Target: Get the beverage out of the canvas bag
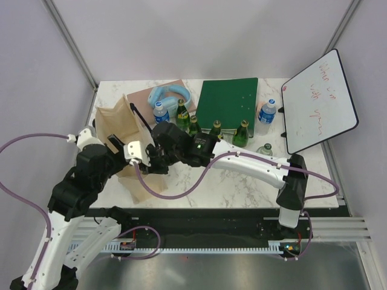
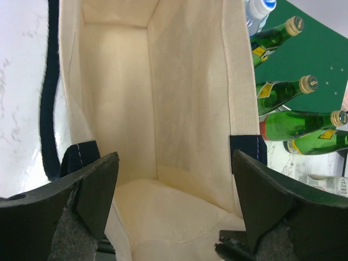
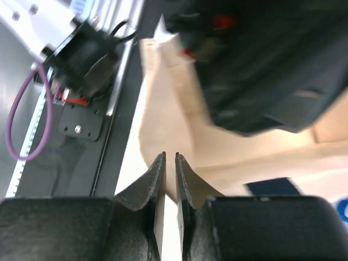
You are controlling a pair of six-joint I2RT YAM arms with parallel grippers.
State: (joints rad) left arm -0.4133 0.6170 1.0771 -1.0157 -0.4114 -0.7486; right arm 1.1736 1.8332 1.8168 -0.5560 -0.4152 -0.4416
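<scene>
While holding the left gripper (image 2: 175, 157) apart over the mouth of the canvas bag (image 2: 185, 98), at 9 o'clock on the worktop (image 1: 230, 187), risks reaching into nothing: no beverage visible inside. Green bottles (image 2: 283, 92) outside at 3 o'clock. Right gripper (image 3: 169, 157) pressed together beside the cloth; could snag and topple the bag.

light bright, even | left wrist: glare at left | right wrist: blurred
</scene>
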